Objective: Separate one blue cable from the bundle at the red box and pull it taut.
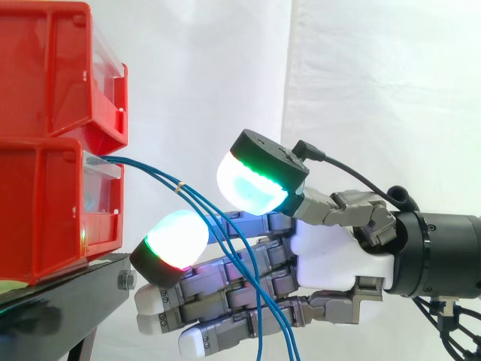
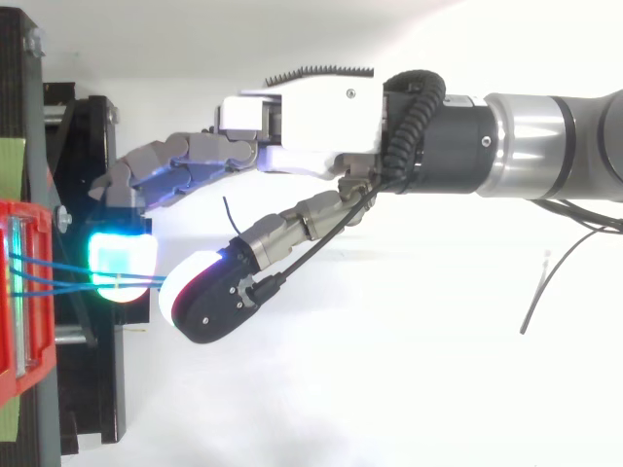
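Note:
Several thin blue cables point(image 1: 150, 169) leave the front of the lower red box point(image 1: 45, 210), held together by a pale band point(image 1: 179, 186). Past the band they spread and hang down in front of my hand's fingers, running off the bottom edge. My hand point(image 1: 331, 256) reaches in from the right with its fingers nearly straight, pointing at the box. Its thumb pad point(image 1: 252, 188) glows green-white above the cables, and one finger pad point(image 1: 176, 237) glows below them, with a gap between the two. In the top view the cables point(image 2: 58, 277) run from the box into that gap beside my hand point(image 2: 311, 126).
A second red bin point(image 1: 52, 68) sits on top of the lower box. Both rest on a black stand point(image 1: 68, 289) at the left. A white curtain hangs behind. A loose thin black wire point(image 2: 545, 282) lies to the right in the top view.

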